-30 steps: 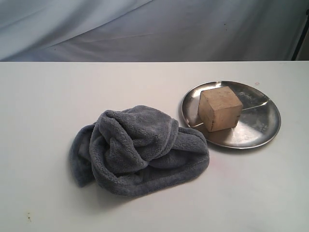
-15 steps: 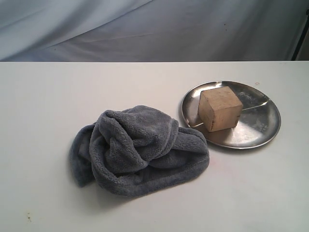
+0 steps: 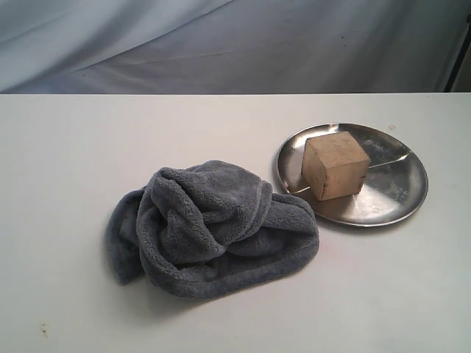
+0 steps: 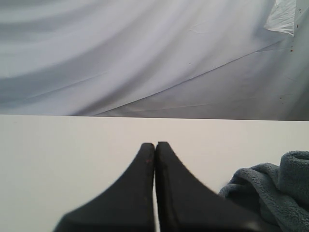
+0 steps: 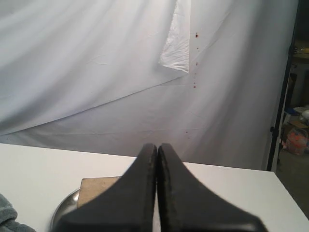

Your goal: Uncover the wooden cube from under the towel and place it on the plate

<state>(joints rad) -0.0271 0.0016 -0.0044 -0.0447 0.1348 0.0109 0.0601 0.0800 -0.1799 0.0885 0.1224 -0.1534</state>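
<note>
On the white table the dark grey fluffy towel was seen crumpled just beside the round shiny steel plate, in which the light tan wooden cube was set, uncovered. The task was judged done, so any withdrawal should be made well clear of the plate. The left gripper and right gripper were seen with jaws pressed together, empty.

So the cube is sitting flat on the plate, fully uncovered. It's light tan wood, a bit scuffed, parked left of the plate's middle with one vertical edge facing the exterior camera. The plate is round shiny steel with a shallow rim. The towel is a dark grey fluffy heap of thick folds right up against the plate's left rim. I can't tell if it touches.
</note>
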